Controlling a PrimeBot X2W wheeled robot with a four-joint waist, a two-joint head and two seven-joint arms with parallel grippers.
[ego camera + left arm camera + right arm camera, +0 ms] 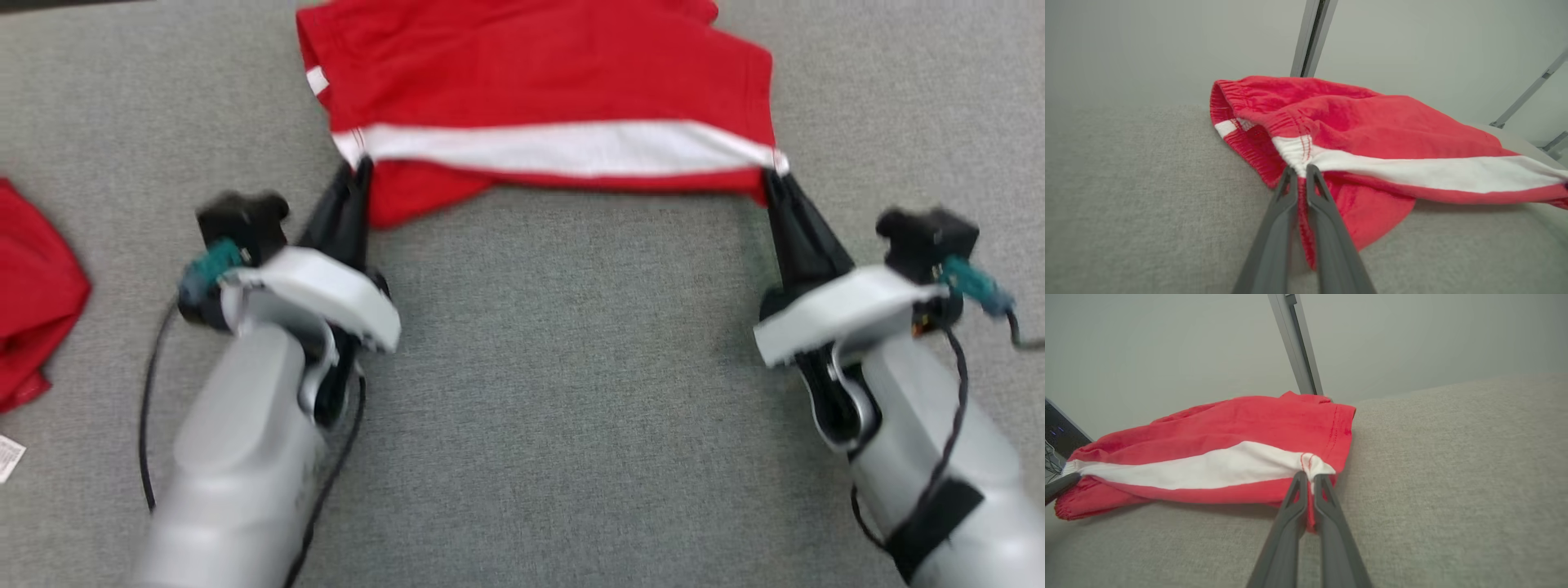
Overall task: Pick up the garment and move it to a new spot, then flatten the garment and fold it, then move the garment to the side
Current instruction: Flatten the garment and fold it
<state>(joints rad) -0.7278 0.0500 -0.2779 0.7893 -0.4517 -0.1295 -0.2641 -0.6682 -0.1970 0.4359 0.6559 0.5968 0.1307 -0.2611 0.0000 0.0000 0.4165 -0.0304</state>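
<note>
The garment (539, 90) is a pair of red shorts with a white stripe, spread across the far middle of the grey cloth table. My left gripper (359, 167) is shut on its near-left corner, where the white stripe meets the elastic waistband. In the left wrist view the fabric sits pinched between the gripper's (1299, 171) two dark fingers. My right gripper (771, 175) is shut on the near-right corner at the stripe's other end, which the right wrist view shows clamped in the gripper (1308, 477). The near edge is lifted slightly and stretched taut between both grippers.
Another red garment (37, 294) lies bunched at the table's left edge, with a small white tag (10, 457) below it. Grey table surface (571, 367) spreads between and in front of my arms. A metal post (1312, 36) stands behind the table.
</note>
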